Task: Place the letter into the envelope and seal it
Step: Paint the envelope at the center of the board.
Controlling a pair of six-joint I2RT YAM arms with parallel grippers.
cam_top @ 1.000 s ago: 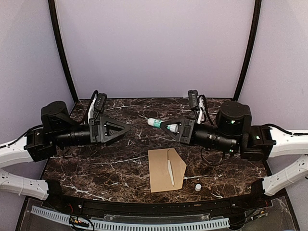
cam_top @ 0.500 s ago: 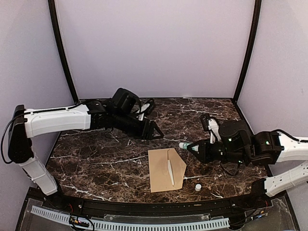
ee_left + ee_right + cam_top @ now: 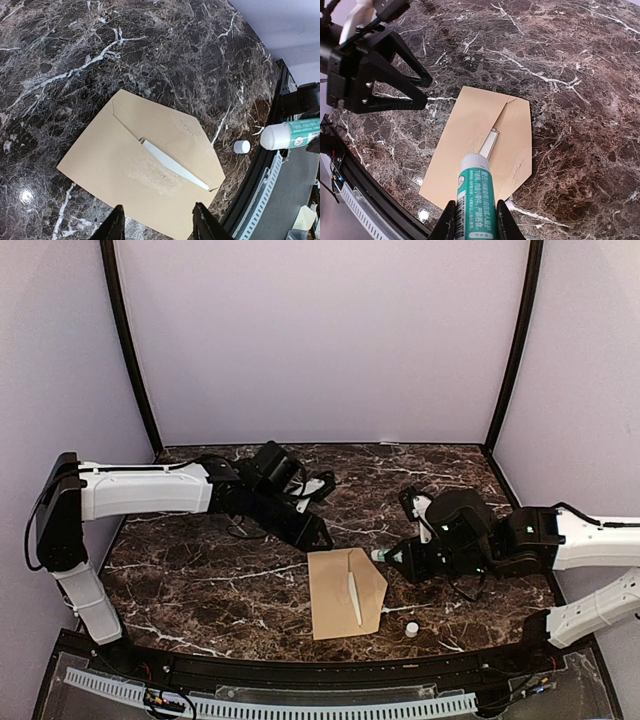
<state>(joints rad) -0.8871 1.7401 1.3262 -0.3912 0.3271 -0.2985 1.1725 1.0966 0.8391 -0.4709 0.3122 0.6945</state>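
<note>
The kraft-brown envelope [image 3: 335,595] lies flat near the table's front, its pointed flap open to the right. It also shows in the left wrist view [image 3: 120,160] and the right wrist view [image 3: 465,135]. A thin white sliver of the letter [image 3: 354,598] shows along the opening [image 3: 172,164]; the rest is hidden inside. My left gripper [image 3: 320,536] is open and empty just behind the envelope's far left corner [image 3: 159,222]. My right gripper [image 3: 397,556] is shut on a green-and-white uncapped glue tube [image 3: 476,192], whose tip hangs just above the flap.
The tube's small white cap [image 3: 411,627] stands on the marble right of the envelope's near corner, also in the left wrist view [image 3: 242,146]. The black front rail [image 3: 300,675] runs just below the envelope. Purple walls enclose the table.
Both arms have swung out from their folded pose. The left gripper has come down towards the envelope's far corner. The right gripper has carried the glue tube down, to the flap.
</note>
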